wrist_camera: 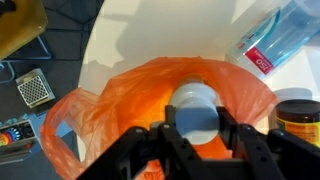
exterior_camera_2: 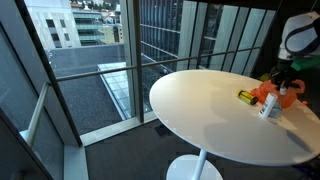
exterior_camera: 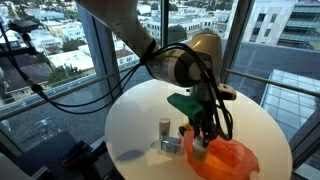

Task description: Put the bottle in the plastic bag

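Observation:
An orange plastic bag point(wrist_camera: 110, 115) lies open on the round white table point(wrist_camera: 150, 30). My gripper point(wrist_camera: 197, 135) is shut on a white bottle point(wrist_camera: 197, 108) and holds it upright right over the bag's mouth, with orange plastic all around it. In an exterior view the gripper point(exterior_camera: 203, 140) hangs at the far-left part of the bag point(exterior_camera: 228, 160). In an exterior view the bag point(exterior_camera_2: 266, 93) sits at the table's far right, with the arm above it.
A clear bottle with a blue label point(wrist_camera: 268, 38) lies beside the bag, and a yellow-labelled jar point(wrist_camera: 298, 115) lies next to it. A small white bottle point(exterior_camera: 165, 128) stands left of the gripper. The table edge and glass railings are close around.

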Controlling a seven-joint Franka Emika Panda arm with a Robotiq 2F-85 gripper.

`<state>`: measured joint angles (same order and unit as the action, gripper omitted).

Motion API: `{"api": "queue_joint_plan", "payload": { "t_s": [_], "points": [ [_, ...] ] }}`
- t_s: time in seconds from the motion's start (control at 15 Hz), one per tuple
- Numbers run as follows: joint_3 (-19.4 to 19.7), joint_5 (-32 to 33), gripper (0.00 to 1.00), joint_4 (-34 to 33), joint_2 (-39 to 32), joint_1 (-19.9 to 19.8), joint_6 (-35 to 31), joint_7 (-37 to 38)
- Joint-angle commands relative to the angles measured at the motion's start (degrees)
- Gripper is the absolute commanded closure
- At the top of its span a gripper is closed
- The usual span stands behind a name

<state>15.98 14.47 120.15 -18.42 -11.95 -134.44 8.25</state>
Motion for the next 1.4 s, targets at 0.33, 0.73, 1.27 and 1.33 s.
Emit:
{"api": "queue_joint_plan", "payload": {
  "t_s": [0.33, 0.73, 1.27, 1.33],
  "points": [
    [-0.24, -0.06, 0.06, 0.65, 0.7, -0.27, -1.09, -3.15],
    [-0.25, 1.85, 0.0, 2.13, 7.64, 1.55, 1.22, -2.41],
    [-4.69, 1.13, 0.0, 4.52, 19.39, 4.97, 12.71, -1.7],
    [-5.53, 0.0, 0.0, 5.02, 20.87, 5.14, 13.93, -2.88]
  ]
}}
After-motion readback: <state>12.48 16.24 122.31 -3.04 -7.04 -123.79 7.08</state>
